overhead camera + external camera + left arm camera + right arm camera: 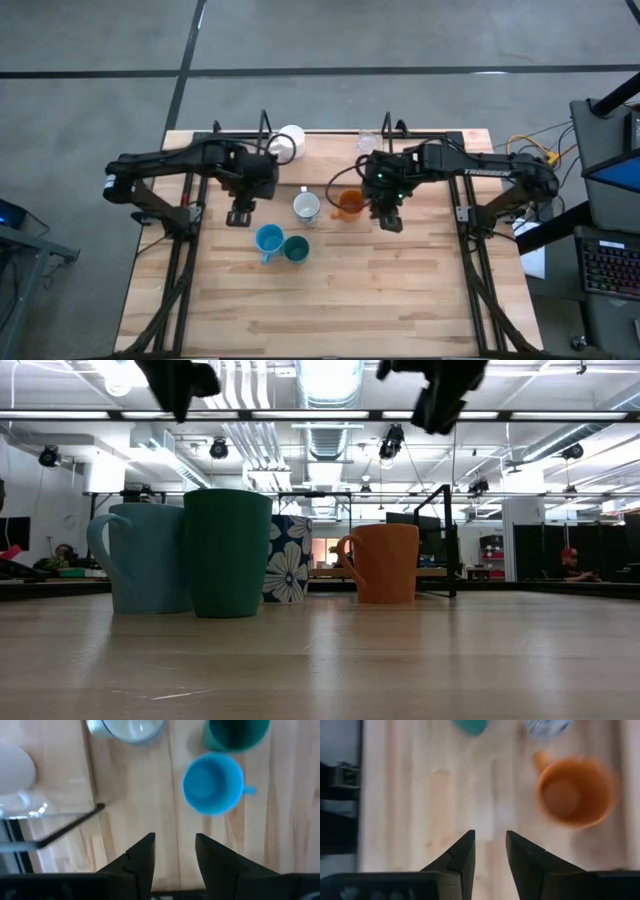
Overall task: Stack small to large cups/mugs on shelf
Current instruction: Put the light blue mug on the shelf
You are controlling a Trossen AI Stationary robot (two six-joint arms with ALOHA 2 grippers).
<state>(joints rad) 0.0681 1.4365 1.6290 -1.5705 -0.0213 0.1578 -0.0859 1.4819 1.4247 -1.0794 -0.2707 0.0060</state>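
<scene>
Both end effectors hovering empty, fingers parted: left end effector (239, 216) near blue mug (267, 239), right end effector (390, 221) beside orange mug (349, 203) on tabletop (400, 290).

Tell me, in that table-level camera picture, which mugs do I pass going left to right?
Light blue mug → dark green cup → flowered mug → orange mug.
</scene>
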